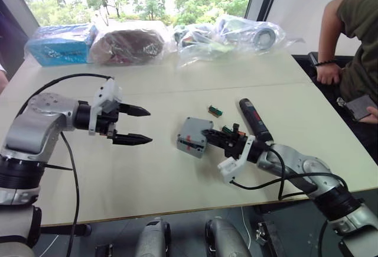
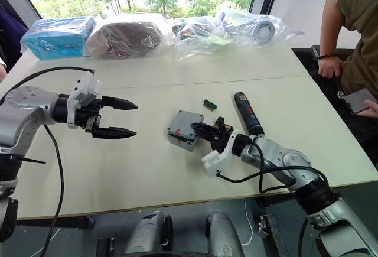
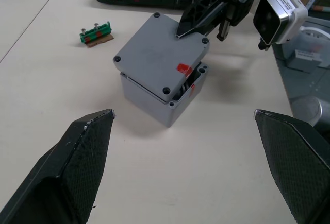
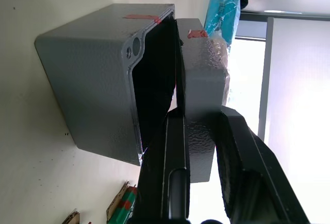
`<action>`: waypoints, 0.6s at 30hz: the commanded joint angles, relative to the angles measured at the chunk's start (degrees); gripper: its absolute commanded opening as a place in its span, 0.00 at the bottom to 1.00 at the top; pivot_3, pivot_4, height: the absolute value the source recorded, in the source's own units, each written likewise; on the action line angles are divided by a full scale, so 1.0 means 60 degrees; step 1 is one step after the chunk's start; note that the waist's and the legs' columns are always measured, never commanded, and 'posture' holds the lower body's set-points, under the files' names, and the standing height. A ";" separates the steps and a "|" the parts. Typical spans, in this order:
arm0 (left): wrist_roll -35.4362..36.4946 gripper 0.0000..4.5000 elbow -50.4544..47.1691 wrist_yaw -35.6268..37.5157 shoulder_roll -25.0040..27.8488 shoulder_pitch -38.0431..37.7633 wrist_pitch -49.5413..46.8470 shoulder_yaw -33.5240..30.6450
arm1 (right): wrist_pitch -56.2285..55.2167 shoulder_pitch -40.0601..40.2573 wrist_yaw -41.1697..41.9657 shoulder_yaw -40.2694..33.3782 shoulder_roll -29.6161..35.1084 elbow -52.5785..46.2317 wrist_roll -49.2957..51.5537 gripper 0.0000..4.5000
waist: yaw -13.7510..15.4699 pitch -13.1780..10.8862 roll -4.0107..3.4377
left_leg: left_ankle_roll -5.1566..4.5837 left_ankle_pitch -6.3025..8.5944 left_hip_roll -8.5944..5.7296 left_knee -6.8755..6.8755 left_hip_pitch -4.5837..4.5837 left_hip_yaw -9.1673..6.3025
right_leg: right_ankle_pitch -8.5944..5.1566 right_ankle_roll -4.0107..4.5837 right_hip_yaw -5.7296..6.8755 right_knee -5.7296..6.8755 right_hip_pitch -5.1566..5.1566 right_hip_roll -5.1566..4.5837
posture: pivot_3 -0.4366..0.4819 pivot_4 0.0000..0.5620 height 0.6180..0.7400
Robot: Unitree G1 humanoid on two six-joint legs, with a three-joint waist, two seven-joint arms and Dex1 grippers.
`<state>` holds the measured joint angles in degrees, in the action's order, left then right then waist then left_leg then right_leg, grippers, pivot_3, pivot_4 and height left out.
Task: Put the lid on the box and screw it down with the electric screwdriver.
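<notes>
Pinching the lid (image 3: 160, 54) (red tag, unreadable) askew on the box (image 3: 154, 100), right tool (image 3: 198, 20); left tool (image 1: 133, 125) gapes empty.

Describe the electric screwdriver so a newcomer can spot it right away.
On the pale table, look just beyond the right gripper, which pinches the grey lid over the box. The electric screwdriver lies flat there: a slim dark cylinder, unlike the small green block nearby.
</notes>
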<state>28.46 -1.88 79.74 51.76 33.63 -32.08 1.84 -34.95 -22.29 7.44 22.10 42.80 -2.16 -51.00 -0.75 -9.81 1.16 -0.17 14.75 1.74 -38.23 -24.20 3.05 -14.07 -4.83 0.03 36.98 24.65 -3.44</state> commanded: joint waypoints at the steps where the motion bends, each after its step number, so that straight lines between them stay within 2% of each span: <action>1: -0.0011 0.99 -0.0048 0.0005 0.0071 -0.0014 0.0151 -0.0173 | -0.0152 -0.0192 0.0025 -0.0173 -0.0129 -0.0136 0.0172 0.04 | 0.0000 0.0000 0.0000 | 0.0000 0.0000 0.0000 0.0000 0.0002 0.0000 | 0.0000 0.0000 0.0000 0.0003 0.0000 0.0000 | 0.48 0.27 1.00; 18: -0.0016 0.99 -0.0153 -0.0057 0.0042 -0.0075 0.0173 -0.0200 | -0.0224 -0.0067 0.0057 -0.0186 -0.0268 0.0143 0.0083 0.04 | 0.0006 0.0000 0.0000 | 0.0002 -0.0001 0.0000 -0.0001 0.0004 -0.0001 | 0.0000 0.0000 0.0000 0.0010 0.0000 0.0000 | 0.48 0.27 1.00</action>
<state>28.15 -1.91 79.50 51.72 32.84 -31.90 1.83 -35.84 -23.00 8.11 22.09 41.02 -0.32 -50.96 -0.72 -9.80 1.16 -0.16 14.74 1.74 -38.24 -24.17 3.04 -14.07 -4.83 0.03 37.04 24.65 -3.44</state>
